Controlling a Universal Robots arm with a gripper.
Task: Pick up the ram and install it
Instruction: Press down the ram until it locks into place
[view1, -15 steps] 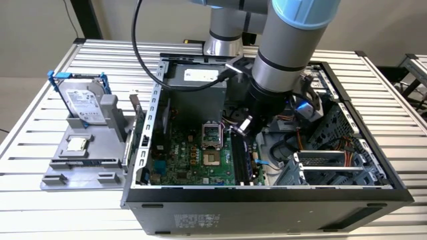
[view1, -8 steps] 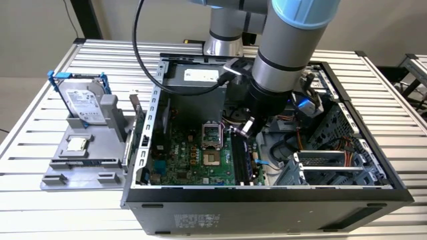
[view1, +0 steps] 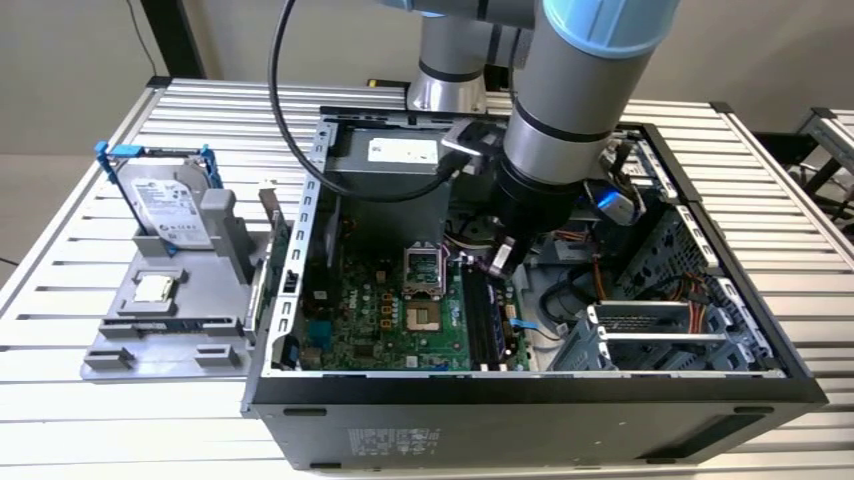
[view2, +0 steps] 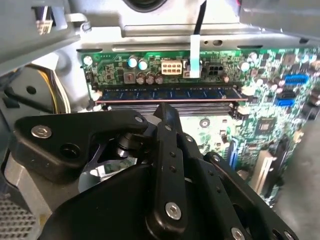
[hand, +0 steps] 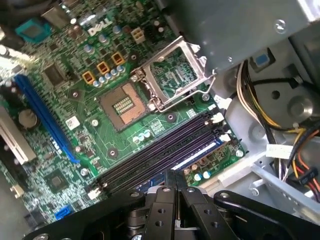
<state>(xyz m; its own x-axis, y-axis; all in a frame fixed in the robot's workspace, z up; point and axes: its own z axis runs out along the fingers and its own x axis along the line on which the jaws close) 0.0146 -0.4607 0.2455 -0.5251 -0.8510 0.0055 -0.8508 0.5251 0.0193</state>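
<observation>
The ram (view2: 167, 94) is a long dark stick with small chips, standing on edge in one of the black slots of the green motherboard (view2: 260, 120). In the first wrist view the ram (hand: 197, 155) shows as a bluish strip in the slot nearest the board's edge. My gripper (view2: 161, 109) hangs just above the middle of the stick, its black fingers (hand: 170, 192) pressed together with nothing between them. In the exterior view the gripper (view1: 503, 262) sits inside the open computer case (view1: 534, 390), over the slots (view1: 483, 320).
An open processor socket (hand: 122, 105) with its raised metal frame (hand: 175, 75) lies beside the slots. Loose cables (hand: 280, 130) and the case's metal walls crowd the gripper. Outside the case, a grey fixture (view1: 174, 330) holds a silver hard drive (view1: 171, 205) and a small square chip (view1: 156, 288).
</observation>
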